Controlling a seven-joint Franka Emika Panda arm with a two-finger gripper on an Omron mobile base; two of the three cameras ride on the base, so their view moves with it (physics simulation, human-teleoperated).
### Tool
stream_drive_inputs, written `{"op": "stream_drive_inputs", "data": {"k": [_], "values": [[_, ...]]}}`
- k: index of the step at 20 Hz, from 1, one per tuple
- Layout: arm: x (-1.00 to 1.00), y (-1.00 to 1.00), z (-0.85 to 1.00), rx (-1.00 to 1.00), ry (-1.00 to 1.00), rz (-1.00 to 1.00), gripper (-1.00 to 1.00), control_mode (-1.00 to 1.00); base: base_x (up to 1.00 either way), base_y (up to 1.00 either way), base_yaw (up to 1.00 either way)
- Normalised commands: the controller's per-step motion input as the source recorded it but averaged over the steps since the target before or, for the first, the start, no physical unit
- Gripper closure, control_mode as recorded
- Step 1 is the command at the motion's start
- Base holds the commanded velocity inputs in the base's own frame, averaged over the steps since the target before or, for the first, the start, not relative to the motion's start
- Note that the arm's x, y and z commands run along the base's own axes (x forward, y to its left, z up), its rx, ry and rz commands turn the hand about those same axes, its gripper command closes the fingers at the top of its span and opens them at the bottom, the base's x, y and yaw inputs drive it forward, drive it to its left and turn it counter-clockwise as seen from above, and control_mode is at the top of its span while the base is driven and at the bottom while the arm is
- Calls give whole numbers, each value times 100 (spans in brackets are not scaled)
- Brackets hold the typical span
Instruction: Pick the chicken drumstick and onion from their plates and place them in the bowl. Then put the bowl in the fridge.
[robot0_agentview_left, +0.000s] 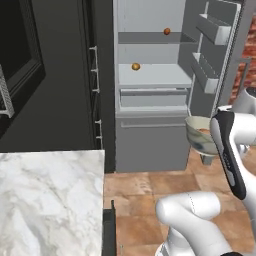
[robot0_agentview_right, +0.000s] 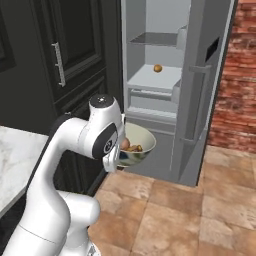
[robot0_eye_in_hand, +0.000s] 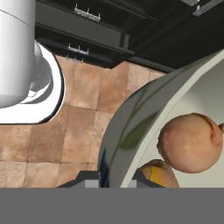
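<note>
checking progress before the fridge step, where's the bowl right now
The bowl is held up off the floor at the end of the arm, just in front of the open fridge, below its shelves, with the onion and chicken drumstick inside it.

Pale cream bowl (robot0_agentview_right: 139, 145) with dark leafy markings, silver-grey fridge (robot0_agentview_left: 150, 145), terracotta floor tiles (robot0_agentview_right: 200, 210).

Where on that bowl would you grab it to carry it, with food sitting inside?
Probably the rim. The bowl is round and deep, too wide to span, with the onion and chicken drumstick inside. So one finger goes inside the wall and one outside, coming from the near edge. The gripper seems to hold it this way, fingers straddling the wall, bowl roughly level before the open fridge.
</note>
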Motion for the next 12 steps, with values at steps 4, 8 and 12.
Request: {"op": "stream_drive_inputs", "data": {"k": [4, 8, 12], "values": [[0, 0, 0, 0, 0, 0, 100, 100, 48, 0, 9], [0, 0, 0, 0, 0, 0, 100, 100, 56, -8, 8], [0, 0, 0, 0, 0, 0, 100, 100, 49, -3, 9]]}}
